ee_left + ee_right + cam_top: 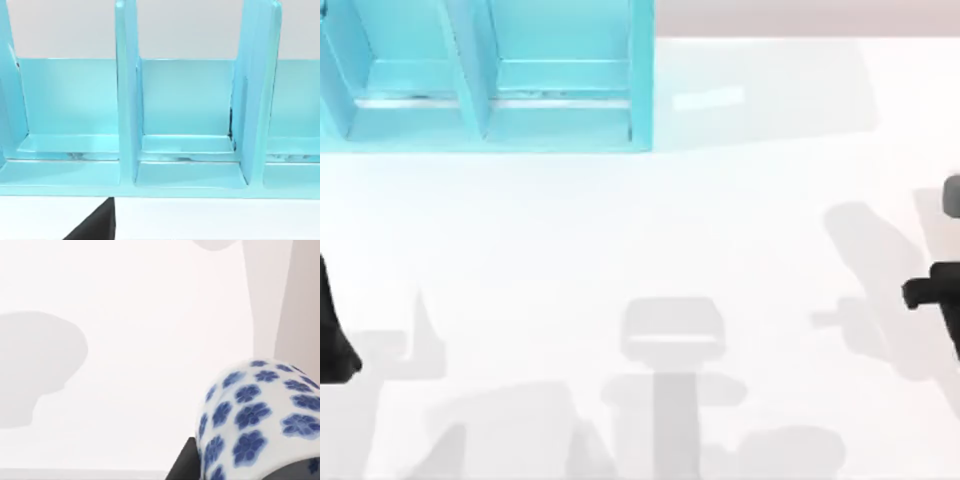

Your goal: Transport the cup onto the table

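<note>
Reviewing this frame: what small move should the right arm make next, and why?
Probably ease the cup inward over open table. In the right wrist view it sits close against the right gripper, while the top view puts that arm at the table's far right edge.

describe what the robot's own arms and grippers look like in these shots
Both are plain matte black with no markings or cables showing. The left arm is a dark tapering shape at the table's left edge, and a black wedge of it shows in the left wrist view. The right arm is blocky, with a stubby black piece projecting sideways and a dark grey rounded part above it.
</note>
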Controlling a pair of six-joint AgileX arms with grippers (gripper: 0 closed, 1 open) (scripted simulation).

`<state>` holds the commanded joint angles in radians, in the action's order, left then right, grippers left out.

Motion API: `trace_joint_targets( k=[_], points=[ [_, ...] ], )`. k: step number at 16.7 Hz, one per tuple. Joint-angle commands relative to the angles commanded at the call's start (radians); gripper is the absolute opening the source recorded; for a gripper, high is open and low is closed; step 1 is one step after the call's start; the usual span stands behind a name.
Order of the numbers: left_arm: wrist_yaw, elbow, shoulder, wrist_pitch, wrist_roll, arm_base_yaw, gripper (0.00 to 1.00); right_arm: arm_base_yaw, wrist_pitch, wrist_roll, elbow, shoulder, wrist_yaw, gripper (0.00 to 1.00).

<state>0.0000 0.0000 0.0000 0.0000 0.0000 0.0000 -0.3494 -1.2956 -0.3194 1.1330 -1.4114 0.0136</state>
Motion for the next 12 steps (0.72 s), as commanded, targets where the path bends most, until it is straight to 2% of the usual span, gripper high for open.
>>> trace_joint_targets(
  k=[2, 5, 8, 12],
  points=[
    [0.0, 0.0, 0.0, 0.0, 0.0, 0.0, 1.0, -0.154, 0.002, -0.149, 0.006, -0.01, -0.003, 0.0],
    [0.0, 0.0, 0.0, 0.0, 0.0, 0.0, 1.0, -0.312, 0.008, -0.306, 0.008, -0.017, -0.006, 0.0],
    [0.0, 0.0, 0.0, 0.0, 0.0, 0.0, 1.0, -0.383, 0.014, -0.41, 0.007, -0.018, -0.006, 0.0],
    [0.0, 0.0, 0.0, 0.0, 0.0, 0.0, 1.0, -0.402, 0.016, -0.439, 0.005, -0.017, -0.006, 0.0]
  ],
)
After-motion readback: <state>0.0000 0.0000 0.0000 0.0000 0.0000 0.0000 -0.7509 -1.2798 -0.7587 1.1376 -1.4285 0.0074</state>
